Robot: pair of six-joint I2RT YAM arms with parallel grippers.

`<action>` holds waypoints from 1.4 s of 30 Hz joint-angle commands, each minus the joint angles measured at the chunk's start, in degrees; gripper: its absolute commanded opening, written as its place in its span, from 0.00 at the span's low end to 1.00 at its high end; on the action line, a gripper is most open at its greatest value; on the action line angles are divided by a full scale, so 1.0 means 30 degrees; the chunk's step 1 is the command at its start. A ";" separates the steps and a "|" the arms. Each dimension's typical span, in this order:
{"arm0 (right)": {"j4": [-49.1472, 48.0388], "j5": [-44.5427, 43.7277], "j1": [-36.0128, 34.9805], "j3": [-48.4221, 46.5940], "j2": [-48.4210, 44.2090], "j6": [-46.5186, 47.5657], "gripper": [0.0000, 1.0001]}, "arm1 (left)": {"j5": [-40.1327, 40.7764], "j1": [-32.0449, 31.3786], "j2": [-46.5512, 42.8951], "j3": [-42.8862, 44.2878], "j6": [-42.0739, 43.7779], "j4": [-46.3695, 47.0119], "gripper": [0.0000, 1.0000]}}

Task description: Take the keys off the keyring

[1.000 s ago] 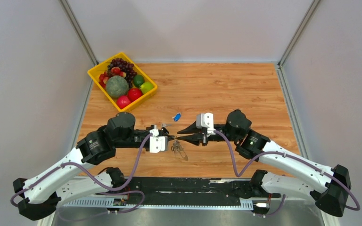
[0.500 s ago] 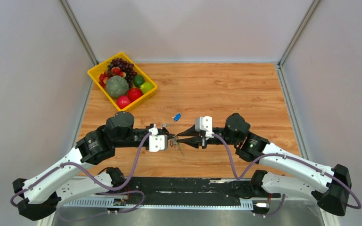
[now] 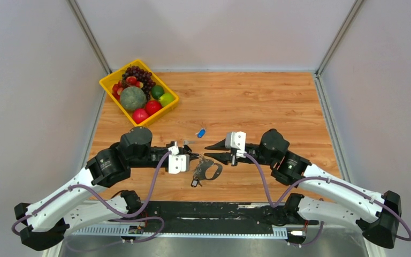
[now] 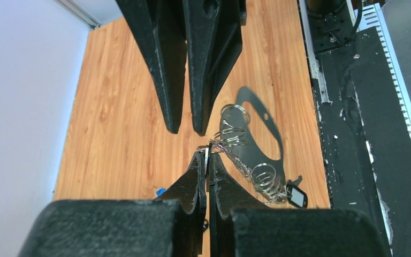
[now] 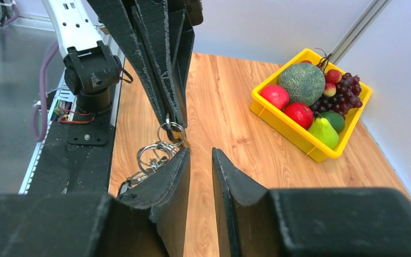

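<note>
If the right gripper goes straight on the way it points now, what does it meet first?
Probably the left gripper, whose tips, shut on the keyring, lie just ahead. Depth is unclear, so it might pass close beside them.

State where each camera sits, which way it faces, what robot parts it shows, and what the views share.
Top external: above and behind the bases, looking down on the table; both arms show.
Left wrist: on the left arm, looking along the left gripper toward the right gripper.
Right wrist: on the right arm, looking past its own open fingers at the left gripper, fruit basket beyond.
Shared: all three show the keyring held by the left gripper.
</note>
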State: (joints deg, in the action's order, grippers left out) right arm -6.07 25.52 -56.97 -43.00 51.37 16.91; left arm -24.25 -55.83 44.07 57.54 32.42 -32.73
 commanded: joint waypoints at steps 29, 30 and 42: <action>0.0146 0.0251 -0.0185 -0.0590 0.0065 -0.0296 0.30 | 0.0637 0.0037 -0.0222 0.0870 -0.0150 0.1402 0.00; 0.0147 0.0250 -0.0190 -0.0583 0.0046 -0.0343 0.30 | 0.0625 0.0037 -0.0235 0.0880 -0.0146 0.1410 0.00; 0.0176 0.1307 -0.0316 -0.0658 0.0933 -0.0824 0.32 | 0.0328 0.0031 -0.0234 0.0939 -0.0097 0.1429 0.00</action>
State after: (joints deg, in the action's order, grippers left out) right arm -5.26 28.05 -57.36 -44.82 53.10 15.59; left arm -22.15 -55.83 43.62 57.71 32.03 -31.90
